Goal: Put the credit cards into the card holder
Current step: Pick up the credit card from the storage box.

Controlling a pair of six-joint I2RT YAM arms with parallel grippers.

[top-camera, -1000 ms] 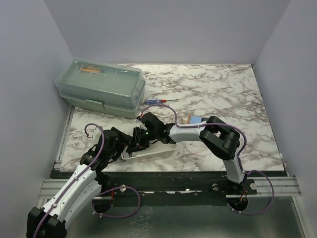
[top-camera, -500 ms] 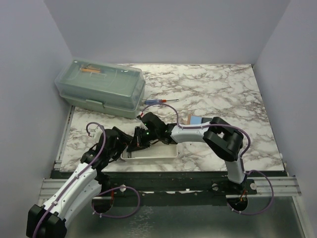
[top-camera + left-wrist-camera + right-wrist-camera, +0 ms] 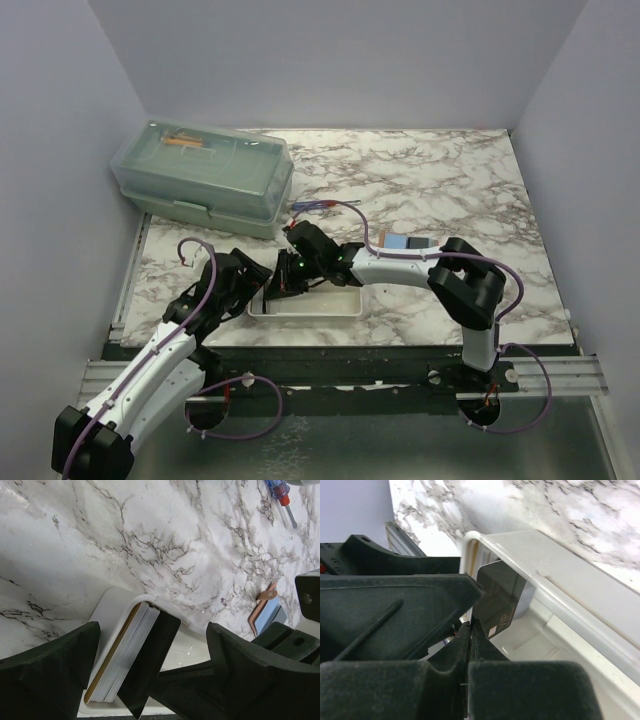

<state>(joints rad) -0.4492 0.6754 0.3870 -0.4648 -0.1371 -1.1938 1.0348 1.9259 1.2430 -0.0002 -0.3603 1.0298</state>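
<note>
1 credit card (image 3: 500, 600), pinched only at its corner by the clenched right gripper (image 3: 470, 628), may slip; left gripper (image 3: 150, 655) hangs released.

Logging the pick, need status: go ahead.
Left gripper open, by card stack. Right gripper shut on one credit card in white tray. Card holder beyond tray, unobstructed.

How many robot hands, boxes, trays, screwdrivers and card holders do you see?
robot hands: 2, the left hand and the right hand
plastic box: 1
white tray: 1
screwdriver: 1
card holder: 1
Total: 6
</note>
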